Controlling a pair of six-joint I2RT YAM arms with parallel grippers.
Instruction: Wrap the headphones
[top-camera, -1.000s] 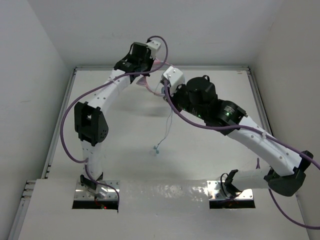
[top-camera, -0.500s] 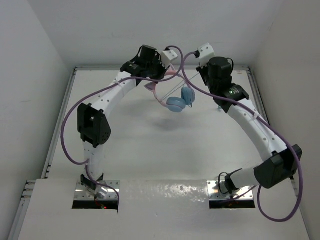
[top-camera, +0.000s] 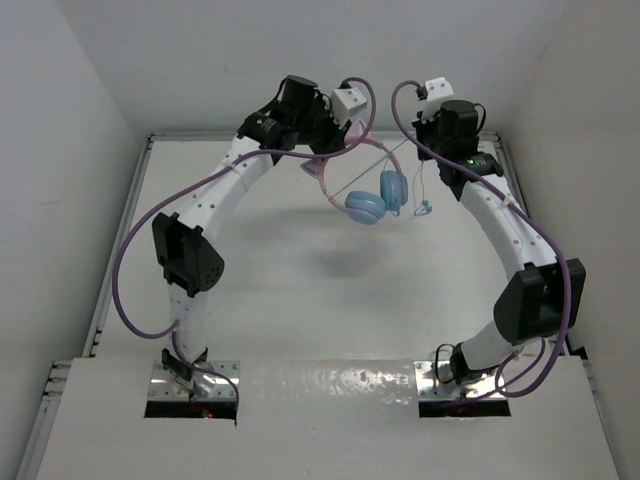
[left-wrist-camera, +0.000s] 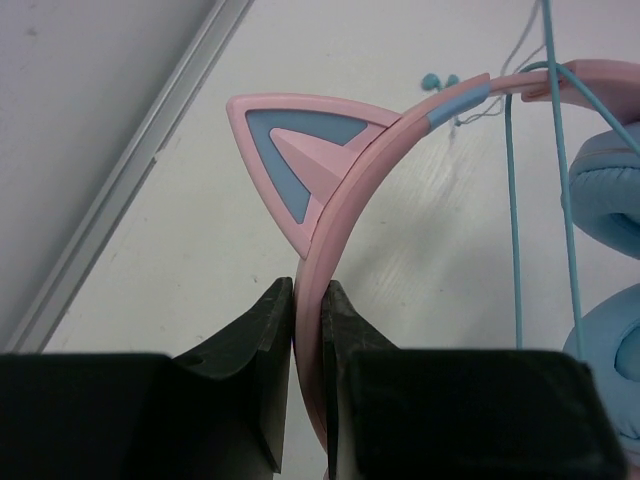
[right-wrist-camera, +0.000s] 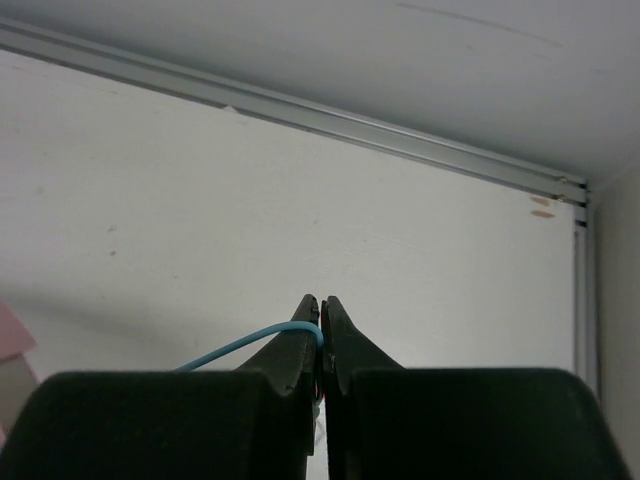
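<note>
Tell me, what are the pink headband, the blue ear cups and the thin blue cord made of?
Headband: likely hard plastic, smooth matte pink, with a crisply moulded cat ear.
Ear cups: probably padded leatherette, light blue, rounded and puffy.
Cord: apparently a rubbery plastic sheath, teal, bending easily.

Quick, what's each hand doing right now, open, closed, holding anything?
Left hand: closed, holding the headphones by their pink headband.
Right hand: closed, pinching the teal cable.
</note>
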